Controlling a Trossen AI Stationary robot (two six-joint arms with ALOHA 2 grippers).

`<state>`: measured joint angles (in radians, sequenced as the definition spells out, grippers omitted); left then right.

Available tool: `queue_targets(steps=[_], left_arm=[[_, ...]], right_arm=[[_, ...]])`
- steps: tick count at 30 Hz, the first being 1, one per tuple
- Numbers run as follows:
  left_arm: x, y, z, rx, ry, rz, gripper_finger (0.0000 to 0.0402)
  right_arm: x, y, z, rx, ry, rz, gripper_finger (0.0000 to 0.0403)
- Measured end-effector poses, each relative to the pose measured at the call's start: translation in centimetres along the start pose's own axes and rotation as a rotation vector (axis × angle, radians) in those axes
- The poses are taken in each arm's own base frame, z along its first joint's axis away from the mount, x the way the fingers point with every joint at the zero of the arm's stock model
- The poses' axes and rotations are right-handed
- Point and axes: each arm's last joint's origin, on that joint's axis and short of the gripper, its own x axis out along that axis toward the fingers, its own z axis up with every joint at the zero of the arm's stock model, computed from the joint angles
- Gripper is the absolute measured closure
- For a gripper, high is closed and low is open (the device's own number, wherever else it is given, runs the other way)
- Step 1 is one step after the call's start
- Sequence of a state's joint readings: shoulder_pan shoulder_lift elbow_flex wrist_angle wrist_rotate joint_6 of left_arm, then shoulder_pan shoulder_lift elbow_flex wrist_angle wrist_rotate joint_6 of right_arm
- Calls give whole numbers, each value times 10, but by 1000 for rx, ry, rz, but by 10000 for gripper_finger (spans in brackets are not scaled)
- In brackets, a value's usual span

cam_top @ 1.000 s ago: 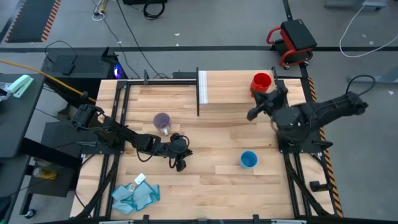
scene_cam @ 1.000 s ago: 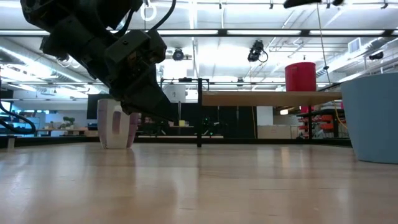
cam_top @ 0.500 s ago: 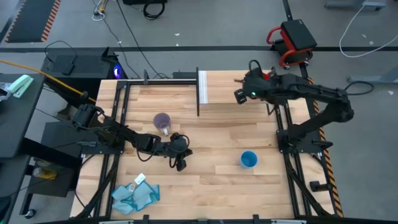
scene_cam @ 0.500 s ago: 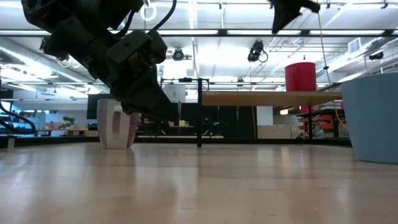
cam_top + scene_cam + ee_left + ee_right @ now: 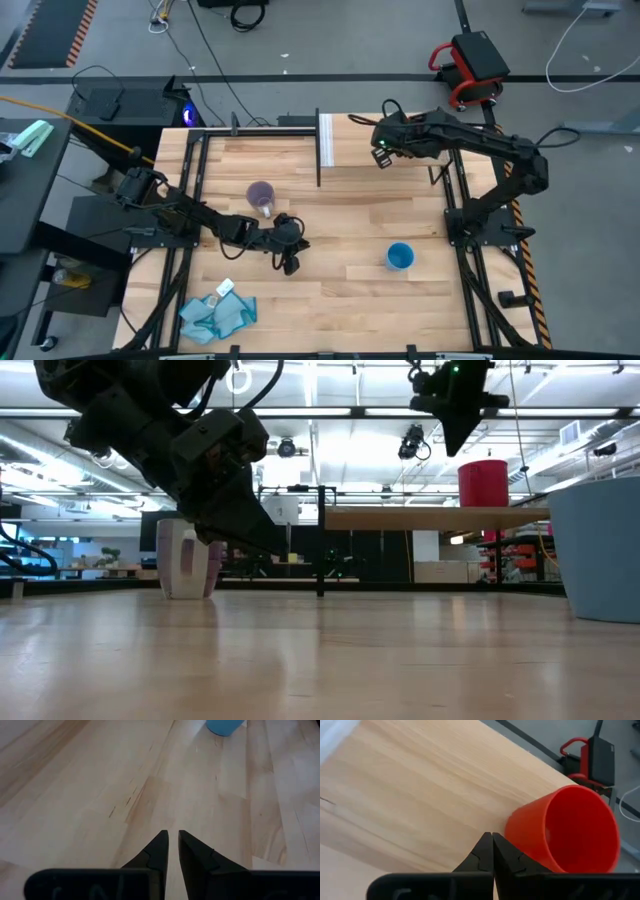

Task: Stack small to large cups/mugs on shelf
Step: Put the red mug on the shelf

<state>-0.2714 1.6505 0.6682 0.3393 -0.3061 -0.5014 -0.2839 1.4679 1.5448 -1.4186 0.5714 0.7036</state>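
Overhead and table-level (low) views share shelf (image 5: 400,152).

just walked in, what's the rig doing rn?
Cup stacking on the shelf. The red mug stands on it. The right gripper hovers above the shelf beside that mug, shut and empty. The left gripper rests low over the table, holding nothing. The purple mug and blue cup sit on the table.

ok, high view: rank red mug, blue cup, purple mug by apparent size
1. Red mug: cannot rank; hidden under the right arm in the high view, seen only on the shelf in the low view.
2. Purple mug and blue cup: near equal from above, too close to call.
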Motion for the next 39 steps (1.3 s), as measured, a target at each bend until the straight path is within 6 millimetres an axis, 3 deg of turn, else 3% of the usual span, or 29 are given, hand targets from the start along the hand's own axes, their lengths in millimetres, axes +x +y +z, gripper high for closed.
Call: queue_targets(steps=[9, 39], left_arm=[[0, 0, 0, 0, 0, 0, 351], [0, 0, 0, -4, 0, -1, 350]], right_arm=[[13, 3, -5, -36, 109, -108, 403], [12, 2, -7, 46, 95, -148, 403]])
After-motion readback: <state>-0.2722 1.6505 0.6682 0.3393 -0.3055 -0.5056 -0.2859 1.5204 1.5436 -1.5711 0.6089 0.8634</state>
